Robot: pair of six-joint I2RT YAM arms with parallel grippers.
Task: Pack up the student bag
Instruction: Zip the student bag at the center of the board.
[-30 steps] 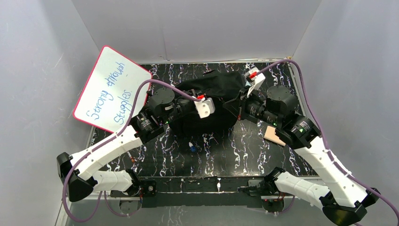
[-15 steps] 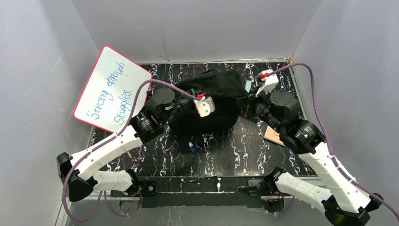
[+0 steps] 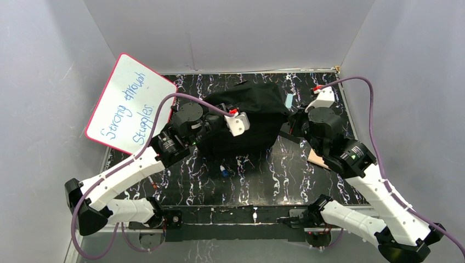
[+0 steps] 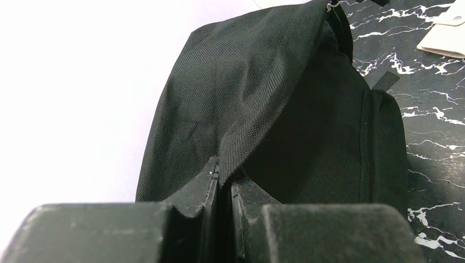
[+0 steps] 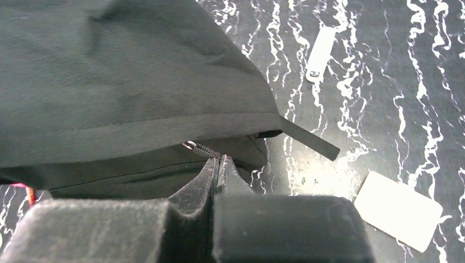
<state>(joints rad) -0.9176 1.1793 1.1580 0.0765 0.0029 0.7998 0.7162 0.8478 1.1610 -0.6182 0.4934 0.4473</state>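
The student bag (image 3: 253, 104), a black fabric backpack, lies at the middle of the marbled table. My left gripper (image 3: 218, 128) is at its left side; in the left wrist view the gripper (image 4: 225, 172) is shut on the edge of the bag's raised fabric flap (image 4: 257, 98). My right gripper (image 3: 294, 124) is at the bag's right side. In the right wrist view it (image 5: 218, 160) is shut on the corded zipper pull (image 5: 200, 148) under the bag's top panel (image 5: 126, 82). A black strap end (image 5: 308, 139) sticks out onto the table.
A pink-rimmed whiteboard (image 3: 129, 104) leans at the left wall. A tan card (image 3: 317, 158) lies under the right arm, a small blue item (image 3: 224, 171) in front of the bag, a pale eraser (image 5: 321, 46) right of it.
My right gripper has swung right along the bag's edge, still shut on the zipper pull. The left gripper has kept its hold in place.
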